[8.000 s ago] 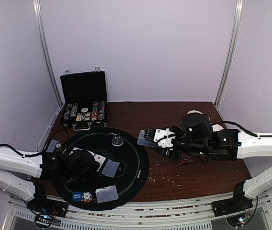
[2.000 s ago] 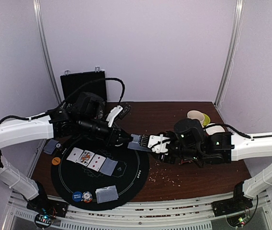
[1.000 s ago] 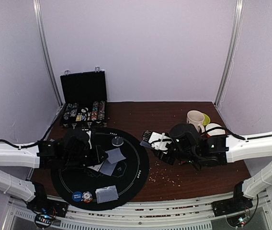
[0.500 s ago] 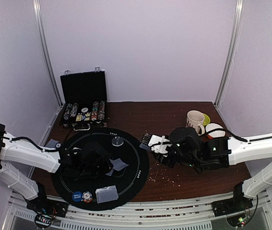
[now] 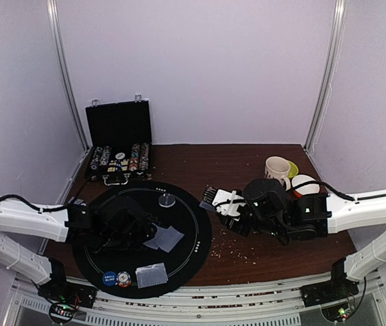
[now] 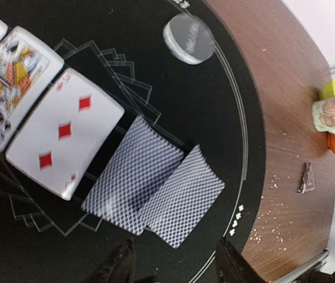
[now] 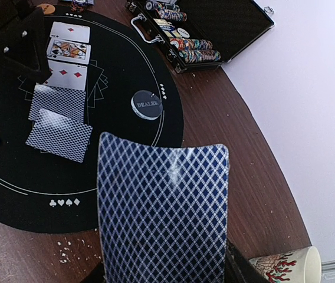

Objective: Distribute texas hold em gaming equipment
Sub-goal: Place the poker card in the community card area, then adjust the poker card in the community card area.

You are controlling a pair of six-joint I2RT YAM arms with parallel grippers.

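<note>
My right gripper (image 7: 167, 272) was clamped on the deck (image 7: 163, 206), backs to its camera, held at the mat's (image 5: 196, 210) 3 o'clock edge, ready for dealing. My left gripper (image 6: 173, 265) hung open and empty over two face-down cards (image 6: 155, 191) beside the face-up cards (image 6: 61, 132) (the community row, I judged). Beyond, at 12, a disc (image 7: 147, 105) read "DEALER". The case (image 7: 214, 26) stood farthest.

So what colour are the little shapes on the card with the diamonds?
Red, on a white face. The diamond card shows best in the left wrist view.
</note>
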